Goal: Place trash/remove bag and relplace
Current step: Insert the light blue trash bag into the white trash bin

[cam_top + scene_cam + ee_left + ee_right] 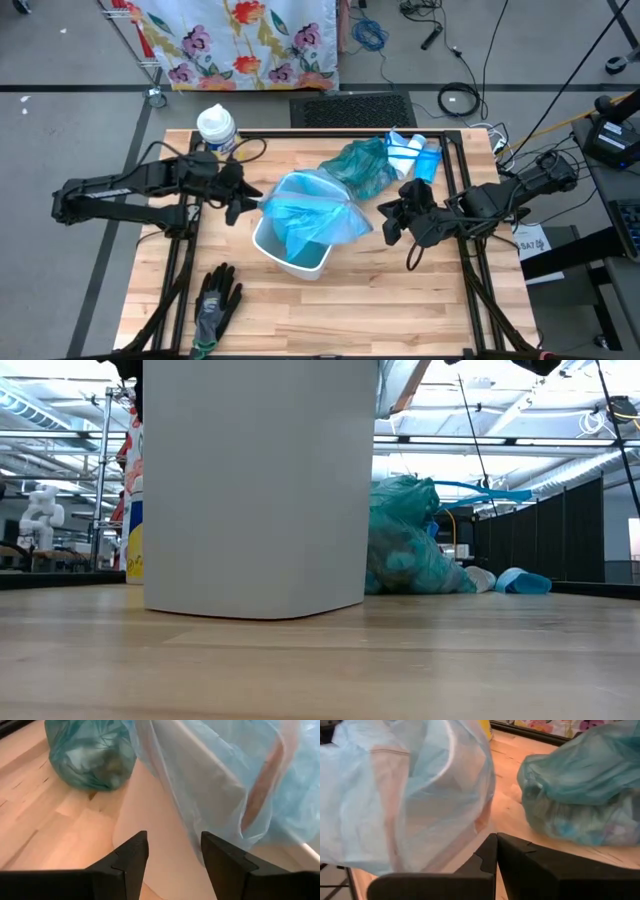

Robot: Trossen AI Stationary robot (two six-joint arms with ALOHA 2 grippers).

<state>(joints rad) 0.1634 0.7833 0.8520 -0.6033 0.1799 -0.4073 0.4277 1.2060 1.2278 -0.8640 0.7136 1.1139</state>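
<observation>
A white bin [292, 250] stands at the table's middle. A light blue bag [312, 212] is draped loosely over its mouth, with part hanging down the outside wall [215, 785]. Behind it a full teal bag [360, 166] rests on the table, and crumpled trash [570, 827] shows dimly through its skin. My left gripper [172, 852] is open at the bin's left rim, its fingers close in front of the bin wall with nothing between them. My right gripper [496, 851] is shut just right of the bin, beside the blue bag's hanging edge.
A white bottle [217, 128] stands at the far left. A pack of blue bags [413, 156] lies at the far right, next to the teal bag. A black-and-grey glove [215, 302] lies near the front left edge. Bare wood [400, 300] stretches in front of the bin.
</observation>
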